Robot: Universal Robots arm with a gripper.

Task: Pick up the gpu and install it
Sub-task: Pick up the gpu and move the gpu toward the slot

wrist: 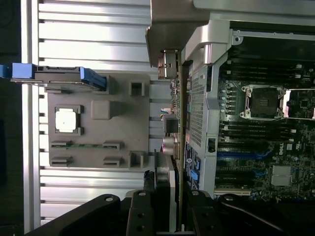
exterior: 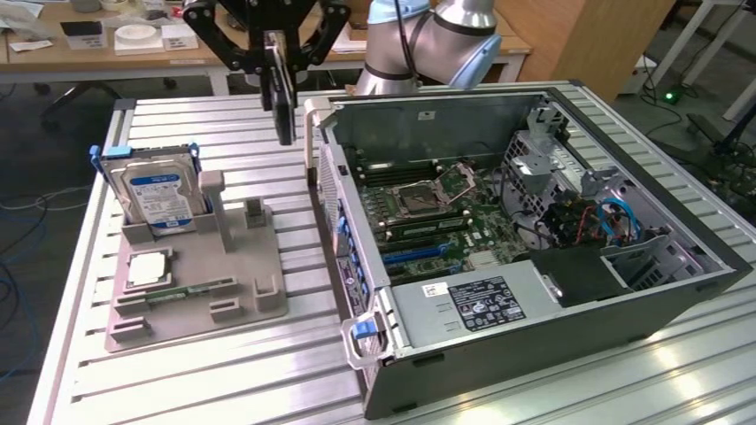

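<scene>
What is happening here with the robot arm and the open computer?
The arm's gripper is shut on the gpu and holds it on edge in the air. The card hangs over the table, between the grey tray and the open case, close to the case's near wall. It is not yet inside the case, and nothing is plugged into the motherboard slots. A hard drive stands in the tray.
</scene>
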